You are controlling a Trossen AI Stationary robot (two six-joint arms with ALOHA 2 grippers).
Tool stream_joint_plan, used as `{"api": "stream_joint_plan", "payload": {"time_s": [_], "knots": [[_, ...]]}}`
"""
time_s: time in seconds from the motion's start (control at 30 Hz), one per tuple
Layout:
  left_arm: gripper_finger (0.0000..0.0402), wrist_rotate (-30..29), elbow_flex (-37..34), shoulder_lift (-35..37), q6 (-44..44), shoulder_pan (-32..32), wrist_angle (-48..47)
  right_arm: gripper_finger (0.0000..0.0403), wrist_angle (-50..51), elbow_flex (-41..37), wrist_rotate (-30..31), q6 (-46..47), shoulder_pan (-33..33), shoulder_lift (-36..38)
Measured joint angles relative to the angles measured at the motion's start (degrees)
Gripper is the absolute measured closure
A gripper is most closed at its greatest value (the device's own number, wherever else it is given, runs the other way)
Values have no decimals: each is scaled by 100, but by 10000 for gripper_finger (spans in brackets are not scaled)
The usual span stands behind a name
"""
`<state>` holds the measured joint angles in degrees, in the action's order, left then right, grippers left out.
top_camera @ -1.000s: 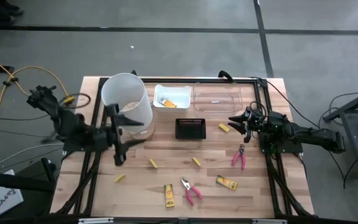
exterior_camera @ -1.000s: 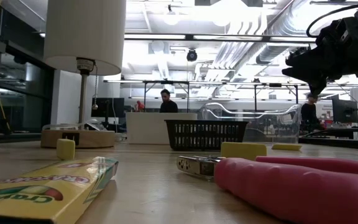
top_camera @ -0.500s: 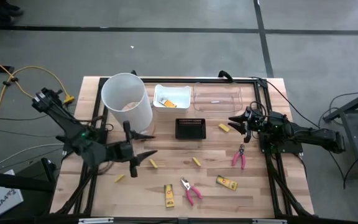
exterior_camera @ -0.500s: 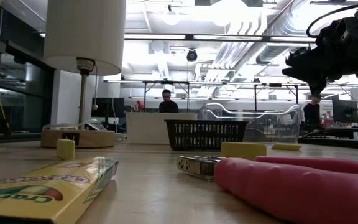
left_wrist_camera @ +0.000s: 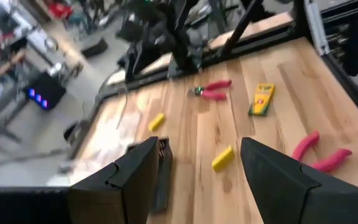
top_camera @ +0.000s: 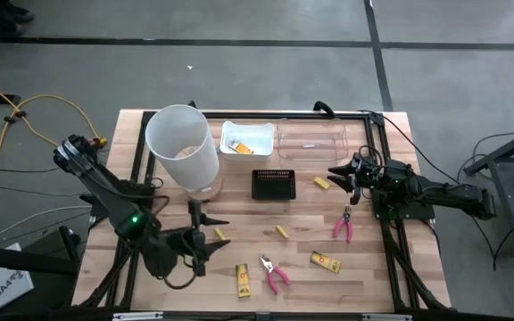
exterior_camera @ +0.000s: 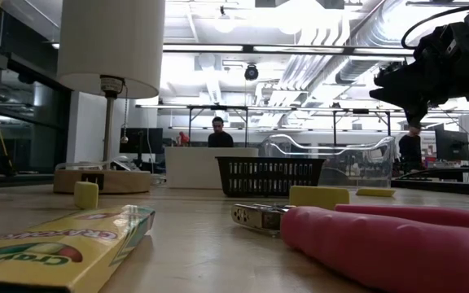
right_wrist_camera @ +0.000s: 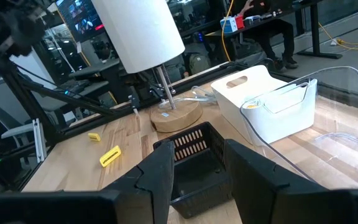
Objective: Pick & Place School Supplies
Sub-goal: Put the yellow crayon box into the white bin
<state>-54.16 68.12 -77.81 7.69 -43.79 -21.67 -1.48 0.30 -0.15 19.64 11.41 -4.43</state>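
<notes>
On table [top_camera: 391, 276]: two pliers [top_camera: 274, 273], two packets [top_camera: 242, 280].

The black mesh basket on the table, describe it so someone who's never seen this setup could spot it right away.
Start at the tall white cylinder on the wooden table. Just to its right sit a white bin and a clear plastic tray along the back edge. The small black rectangular mesh basket sits just in front of them, the only dark, slatted container there.

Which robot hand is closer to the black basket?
The right one. The right gripper hangs open just beside the black basket, with a small yellow block between them. The left gripper is open too, farther off toward the table's front, near another yellow block.
</notes>
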Motion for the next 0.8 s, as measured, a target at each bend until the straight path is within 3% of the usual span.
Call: {"api": "stream_joint_plan", "payload": {"time_s": [0.43, 0.8], "knots": [[181, 196, 0, -523, 2131, 17, -1038, 270, 0, 0, -1, 2, 1, -2], [181, 1355, 0, -793, 2539, 15, -1135, 270, 0, 0, -1, 2, -1, -2]]}}
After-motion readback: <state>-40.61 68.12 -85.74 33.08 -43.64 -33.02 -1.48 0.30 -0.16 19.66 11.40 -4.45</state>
